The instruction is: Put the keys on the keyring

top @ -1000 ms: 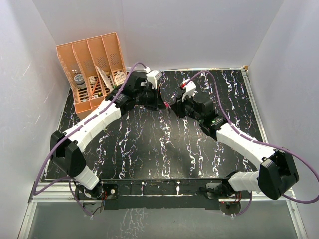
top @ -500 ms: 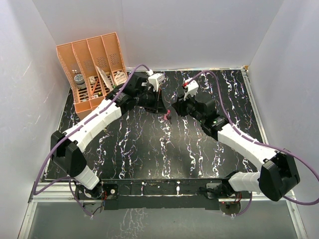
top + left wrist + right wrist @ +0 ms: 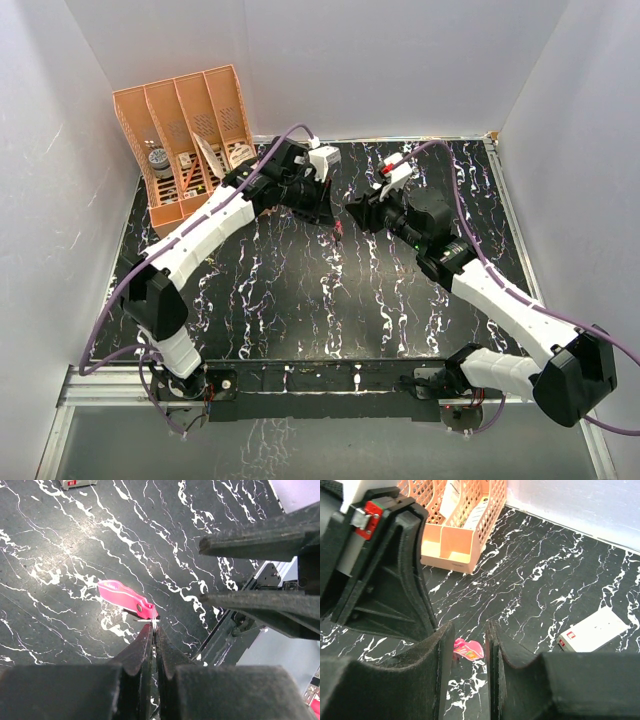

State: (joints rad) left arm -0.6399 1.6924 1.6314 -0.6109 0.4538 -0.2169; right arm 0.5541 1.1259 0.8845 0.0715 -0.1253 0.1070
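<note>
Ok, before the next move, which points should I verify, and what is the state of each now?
1. Grip of left tool on keyring: ok, fingers shut at the ring end of its pink tag.
2. Opening of right tool: ok, a gap shows between its fingers.
3. Key in right tool: not ok, the fingers hold nothing.
4. Place of the keys: cannot tell, no view shows one.
5. Keyring in line with right tool: ok, the tag shows in the gap in the right wrist view.
6. Distance to white box: ok, it lies apart on the table.
</note>
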